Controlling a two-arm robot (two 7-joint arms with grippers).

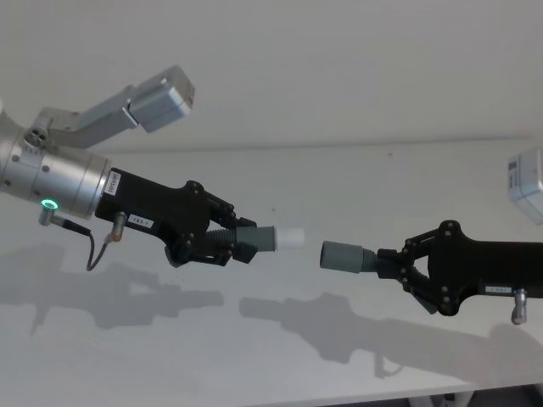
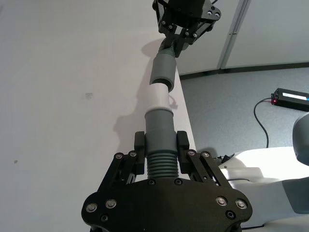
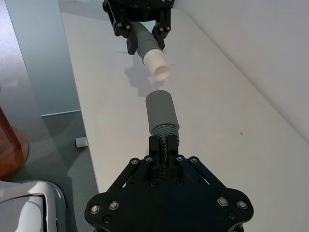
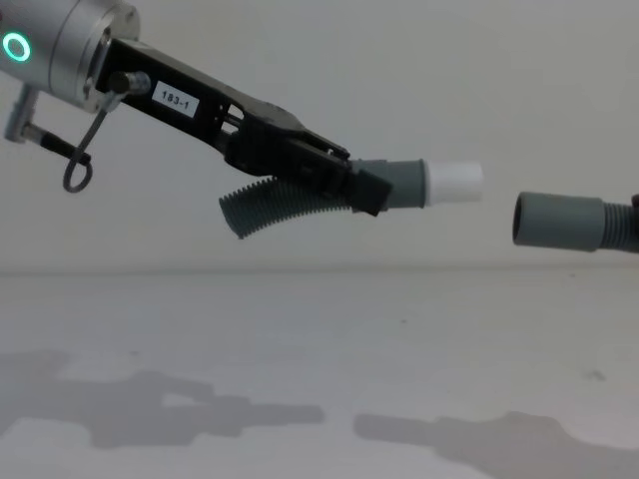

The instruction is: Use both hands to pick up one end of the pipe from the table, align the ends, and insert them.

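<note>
Chest view alone shows left gripper [image 4: 371, 192] clamping bent hose [image 4: 275, 205], right gripper [image 1: 386, 263] grips socket piece [image 1: 344, 255], apart.

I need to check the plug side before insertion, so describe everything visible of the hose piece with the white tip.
The hose piece with the white tip is dark grey, plastic-looking corrugated tube ending in a smooth grey cuff and a narrower white spigot. The left gripper holds it off the table, fingers clamped on the rear end of the smooth cuff, next to the ribs. Its free tail curves down and back under the gripper. The spigot points at the socket cuff held by the right gripper, separated by a gap, roughly in line.
</note>
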